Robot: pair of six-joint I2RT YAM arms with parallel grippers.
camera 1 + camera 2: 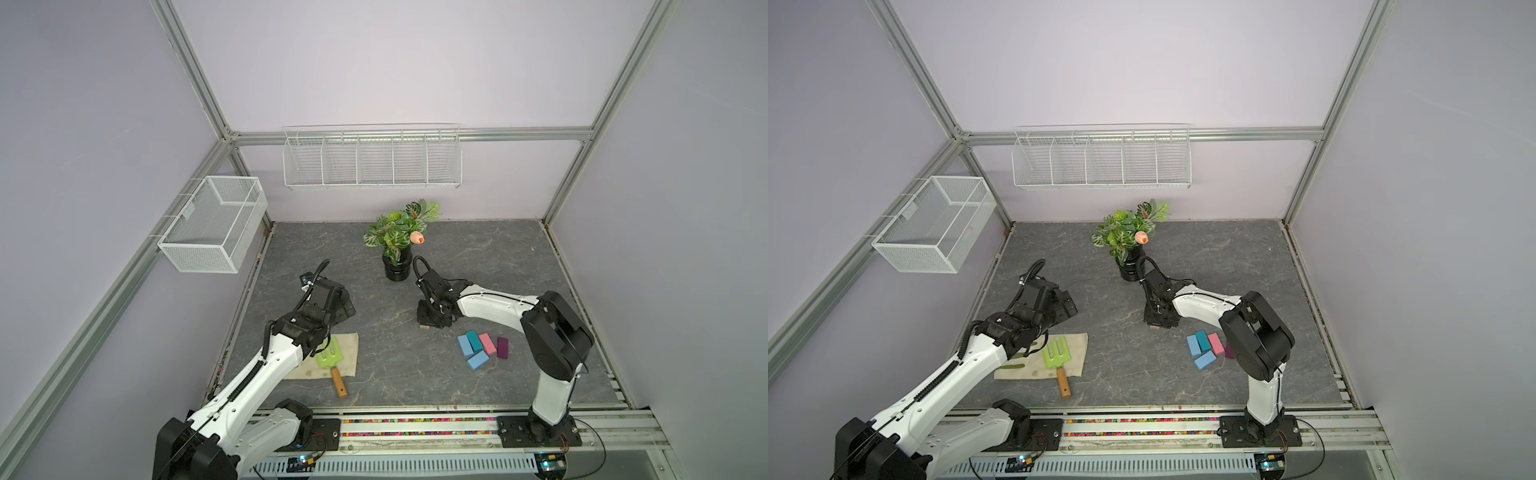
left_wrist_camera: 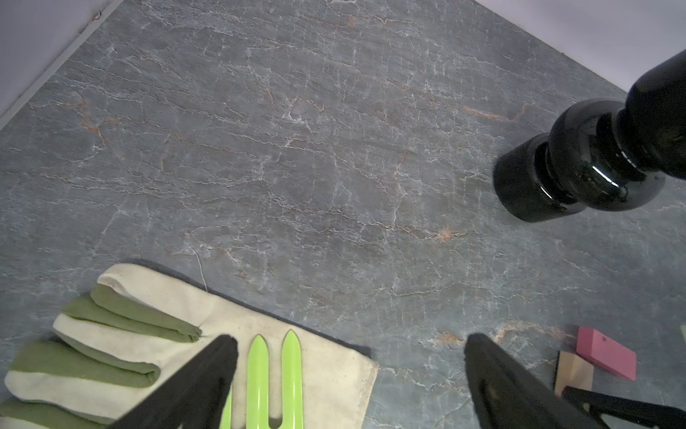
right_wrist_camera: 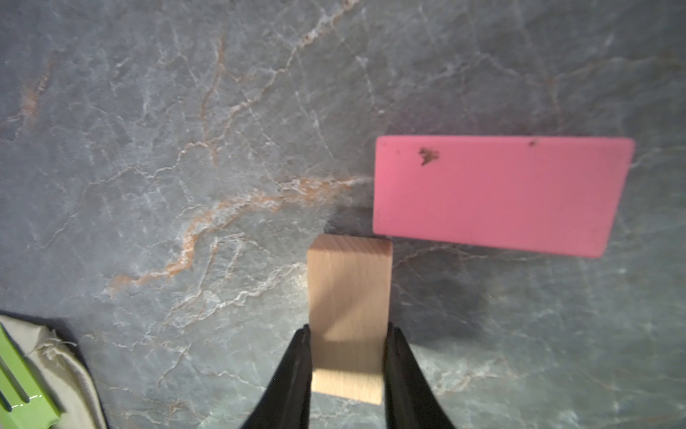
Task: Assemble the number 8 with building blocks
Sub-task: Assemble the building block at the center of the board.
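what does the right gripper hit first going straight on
Probably the tabletop: the right gripper points down, and the tan block it holds would land first, beside the pink block; gap unclear.

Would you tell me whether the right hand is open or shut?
Shut on the tan block: the right hand grips both its sides in the wrist view.

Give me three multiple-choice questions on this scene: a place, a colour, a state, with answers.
1. The garden fork lies: A in the wire basket; B on the glove; C beside the vase.
2. The block in the right gripper is: A teal; B purple; C tan.
3. The left gripper is: A open, empty; B shut on a block; C shut on the fork.
Answers: B, its tines overlap the glove; C, the jaws clamp pale wood; A, its jaws stand apart with nothing between.
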